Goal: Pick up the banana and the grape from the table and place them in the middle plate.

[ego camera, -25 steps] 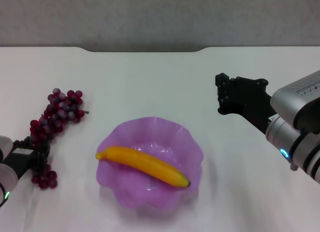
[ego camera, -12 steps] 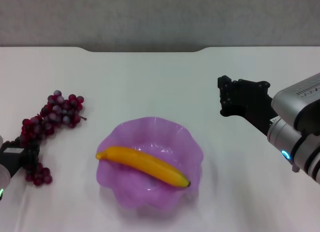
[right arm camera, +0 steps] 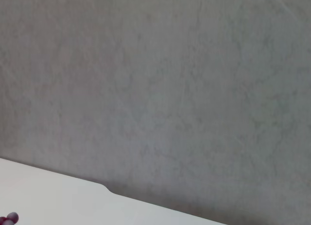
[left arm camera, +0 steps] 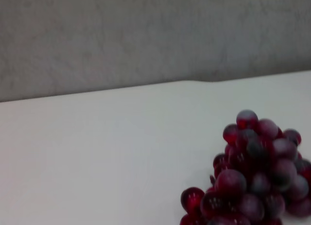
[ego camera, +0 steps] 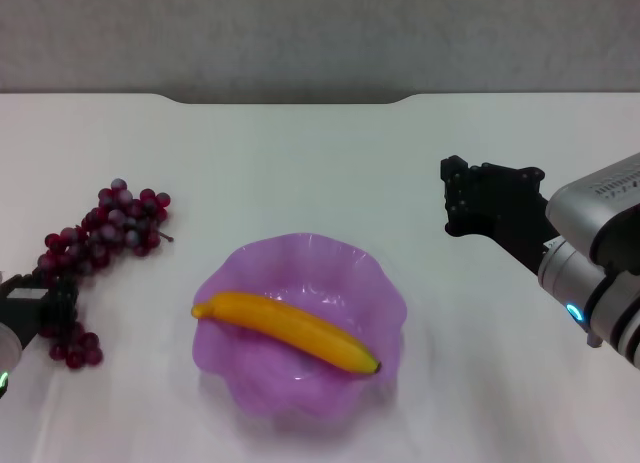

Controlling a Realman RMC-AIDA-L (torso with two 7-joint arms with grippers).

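Note:
The banana (ego camera: 287,331) lies across the middle plate (ego camera: 375,273), a purple scalloped bowl at the centre front of the table (ego camera: 300,163). The grape (ego camera: 105,228) lies on the table to the left of the plate. My left gripper (ego camera: 55,305) is at the left edge, low over the bunch's near part and shut on it. The left wrist view shows the grape (left arm camera: 255,183) close up. My right gripper (ego camera: 455,198) is nearly shut and empty above the table to the right of the plate.
The table's notched far edge (ego camera: 290,101) meets a grey wall (ego camera: 320,33). The right wrist view shows mostly that wall (right arm camera: 155,89) and a strip of table.
My left gripper has moved left toward the table's edge, and the grape's near part has shifted left with it. My right gripper has drifted slightly right and down. The banana has not moved.

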